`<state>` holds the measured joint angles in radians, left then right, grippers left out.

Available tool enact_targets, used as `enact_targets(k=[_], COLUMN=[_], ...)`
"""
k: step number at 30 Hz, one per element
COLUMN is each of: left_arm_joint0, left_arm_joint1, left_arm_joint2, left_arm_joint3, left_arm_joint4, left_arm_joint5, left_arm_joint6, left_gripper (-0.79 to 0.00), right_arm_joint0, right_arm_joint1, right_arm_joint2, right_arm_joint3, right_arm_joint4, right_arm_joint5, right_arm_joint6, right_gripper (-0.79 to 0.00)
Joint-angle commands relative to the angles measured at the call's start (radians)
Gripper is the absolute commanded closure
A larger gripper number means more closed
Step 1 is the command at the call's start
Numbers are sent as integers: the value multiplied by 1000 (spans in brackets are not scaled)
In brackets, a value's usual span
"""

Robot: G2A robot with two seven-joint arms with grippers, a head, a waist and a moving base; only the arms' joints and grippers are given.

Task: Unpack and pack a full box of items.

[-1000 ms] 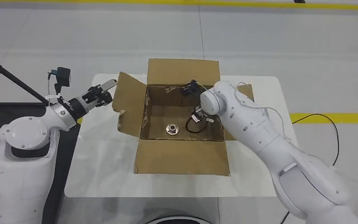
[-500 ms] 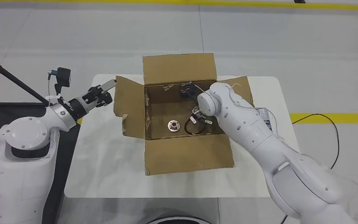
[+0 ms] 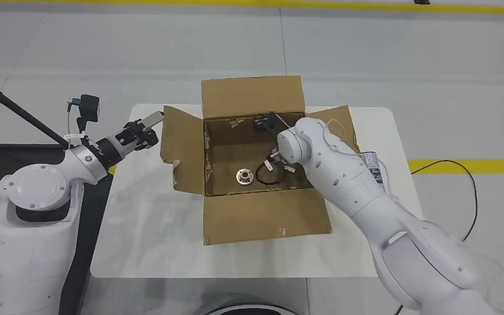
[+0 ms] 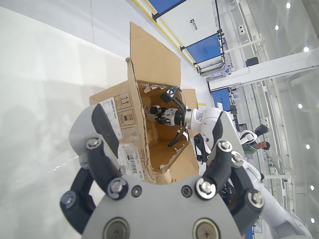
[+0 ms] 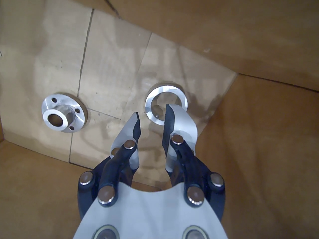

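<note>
Masking part of ring point(image 5: 152, 95), right claw point(image 5: 152, 110)

Our arms point(image 3: 350, 185): white, rounded shells | our right claw point(image 5: 150, 123): black-padded silver fingers, grey plate, round screws | black wrist camera point(image 3: 89, 105)

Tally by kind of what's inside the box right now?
Flanged metal hub with bolt holes: 1
Metal ring: 1
Total: 2
</note>
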<state>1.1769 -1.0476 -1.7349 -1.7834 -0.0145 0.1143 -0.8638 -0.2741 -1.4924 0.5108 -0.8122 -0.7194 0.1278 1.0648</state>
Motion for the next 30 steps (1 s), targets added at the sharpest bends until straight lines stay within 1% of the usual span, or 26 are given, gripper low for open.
enact_targets(k=[1,2,3,4,5,12,14,16,21,24,26,30], left_arm_joint0=[0,0,0,0,0,0,0,0,0,0,0,0], left_arm_joint1=[0,0,0,0,0,0,0,0,0,0,0,0], left_arm_joint2=[0,0,0,0,0,0,0,0,0,0,0,0], left_arm_joint3=[0,0,0,0,0,0,0,0,0,0,0,0], left_arm_joint4=[0,0,0,0,0,0,0,0,0,0,0,0], left_arm_joint5=[0,0,0,0,0,0,0,0,0,0,0,0], left_arm_joint6=[0,0,0,0,0,0,0,0,0,0,0,0], left_gripper=[-785,-785,-785,-785,-785,-785,-785,-785,-785,-785,-785,-785], right_arm_joint0=[-13,-19,-26,-32,-38,-73,-83,-90,-106,-112,-116,-126], right_arm_joint1=[7,9,12,15,17,27,28,28,25,23,20,14], right_arm_joint2=[19,27,33,41,45,68,71,73,80,87,92,105], right_arm_joint3=[-18,-28,-36,-45,-52,-100,-115,-124,-132,-130,-126,-119], right_arm_joint4=[-12,-18,-24,-29,-39,-103,-120,-138,-165,-171,-180,-182], right_arm_joint5=[40,56,70,84,96,168,185,199,218,216,226,241], right_arm_joint6=[-20,-28,-31,-36,-38,-27,-16,-8,5,2,-5,-28], right_gripper=[-240,-215,-219,-249,-252,-225,-206,-206,-191,-203,-194,-222])
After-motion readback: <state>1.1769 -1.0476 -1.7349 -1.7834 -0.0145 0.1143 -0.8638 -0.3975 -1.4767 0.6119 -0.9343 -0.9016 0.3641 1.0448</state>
